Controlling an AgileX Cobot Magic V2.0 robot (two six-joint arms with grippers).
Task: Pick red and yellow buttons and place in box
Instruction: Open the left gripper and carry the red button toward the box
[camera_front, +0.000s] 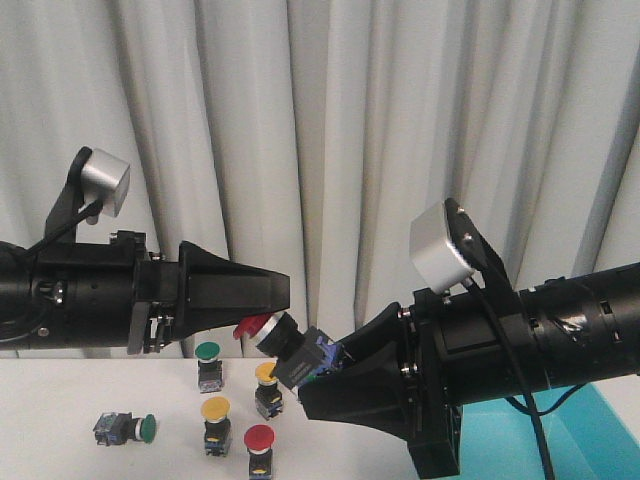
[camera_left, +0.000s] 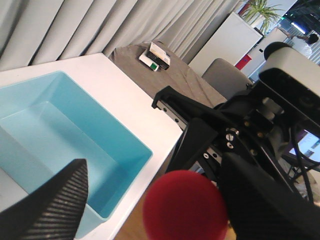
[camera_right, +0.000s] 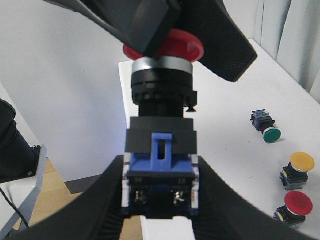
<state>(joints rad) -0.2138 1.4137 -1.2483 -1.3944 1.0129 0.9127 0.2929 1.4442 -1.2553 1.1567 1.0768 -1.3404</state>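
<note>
The box (camera_left: 75, 150) sits on the white table (camera_left: 125, 95), its turquoise floor bare in the left wrist view; nothing lies in the part that shows. In the front view only a corner of it appears at the lower right, behind the right arm.

A red button (camera_front: 272, 335) hangs in the air between the two arms, tilted, its cap toward the left arm and its blue-and-black body toward the right. The right claw (camera_right: 160, 200) pinches that body, one finger pressed to each side of the blue block. The left claw (camera_front: 262, 312) meets the red cap: in the right wrist view its two black fingers (camera_right: 220, 40) sit on either side of the cap but do not clamp it: the left wrist view shows a gap between one finger and the cap. In the left wrist view the cap sits close to the right-hand finger and well clear of the left-hand one, blurred and cut by the frame's edge.

On the table below stand five more buttons: a green one (camera_front: 208, 366) upright, a green one (camera_front: 125, 428) lying on its side, a yellow one (camera_front: 216, 426), a second yellow one (camera_front: 267, 390) partly hidden behind the held button, and a red one (camera_front: 259, 452) cut off at the frame's lower edge. All are outside the box.
</note>
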